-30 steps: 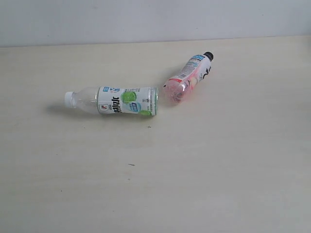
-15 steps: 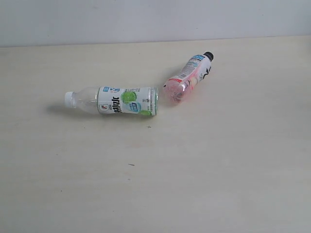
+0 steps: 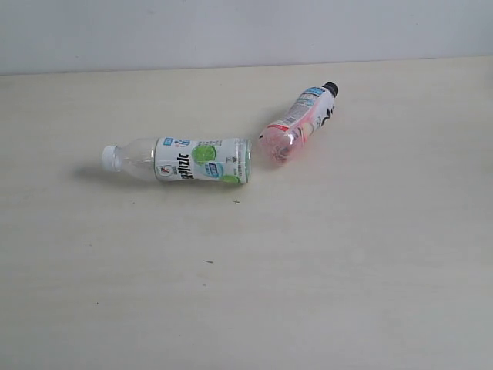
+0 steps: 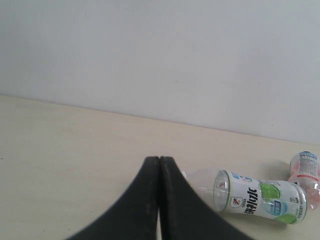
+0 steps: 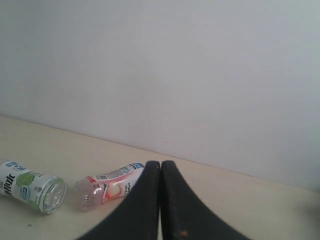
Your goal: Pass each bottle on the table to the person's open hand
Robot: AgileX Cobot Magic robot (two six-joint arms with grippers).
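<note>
left gripper (image 4: 159, 159): closed tight; black jaws pressed together along their whole length, no gap at the tips; holds nothing; out of the exterior view, so well apart from both bottles; in its wrist view it hides the cap end of the white-capped bottle.

white-capped bottle (image 3: 185, 160): lies on its side on the table, left of centre in the exterior view; cap points left, base points right; neck section clear; white and green label w/ black lettering and a lime pic wraps the rest; faint shadow along its near side; also seen in left wrist view (image 4: 250, 197) and right wrist view (image 5: 30, 186); untouched.

gap btwn bottles: base of the white-capped one sits just beside the base of the black-capped one; small strip of bare table btwn them; not touching.

black-capped bottle (image 3: 299, 123): on its side, right of centre and a bit farther back; cap points up-right toward the wall, base toward the near left; pink-tinted body, pink and white label w/ a blue patch near the neck; untouched.

right gripper (image 5: 160, 163): closed tight as well; jaws meet w/ no gap; holds nothing; out of the exterior view; apart from both bottles.

table (image 3: 323, 277): pale cream, faint wood grain; near half bare except for dark specks (image 3: 208, 261).

wall (image 3: 231, 31): plain pale grey; meets the table's far edge.
</note>
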